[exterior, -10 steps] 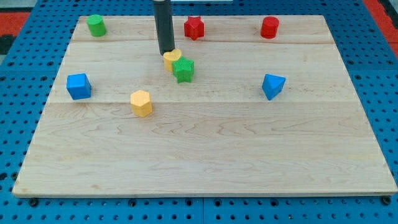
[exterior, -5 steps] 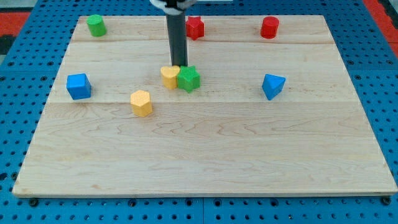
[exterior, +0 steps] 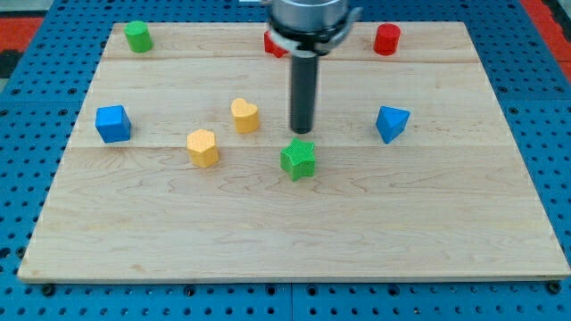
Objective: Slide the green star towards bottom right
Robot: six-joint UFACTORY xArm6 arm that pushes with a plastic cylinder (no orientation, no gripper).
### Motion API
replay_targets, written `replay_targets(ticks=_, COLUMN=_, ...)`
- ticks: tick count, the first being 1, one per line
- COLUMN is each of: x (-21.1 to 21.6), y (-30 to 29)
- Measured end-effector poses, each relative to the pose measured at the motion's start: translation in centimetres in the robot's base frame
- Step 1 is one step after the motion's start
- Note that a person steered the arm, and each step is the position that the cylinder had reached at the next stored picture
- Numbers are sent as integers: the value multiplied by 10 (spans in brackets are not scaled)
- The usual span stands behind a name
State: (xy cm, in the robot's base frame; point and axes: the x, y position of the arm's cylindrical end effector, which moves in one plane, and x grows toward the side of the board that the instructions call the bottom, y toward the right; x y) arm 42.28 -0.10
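Keep your tip (exterior: 302,132), a plain dark rod end with no jaws to open or close, just above-left of the ridged green plastic star (exterior: 298,159) lying mid-desk, and push steadily down-right across the smooth pale wooden desk (exterior: 294,232), centred so it doesn't spin off.

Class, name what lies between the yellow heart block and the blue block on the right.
My tip, just above the green star, in the camera view.
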Motion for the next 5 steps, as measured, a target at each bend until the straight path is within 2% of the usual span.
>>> replay_targets(ticks=1, x=59, y=15)
replay_targets(ticks=2, x=100, y=39)
replay_targets(ticks=3, x=77, y=-25)
replay_targets(ticks=4, x=128, y=-16)
replay_targets(ticks=5, x=163, y=46)
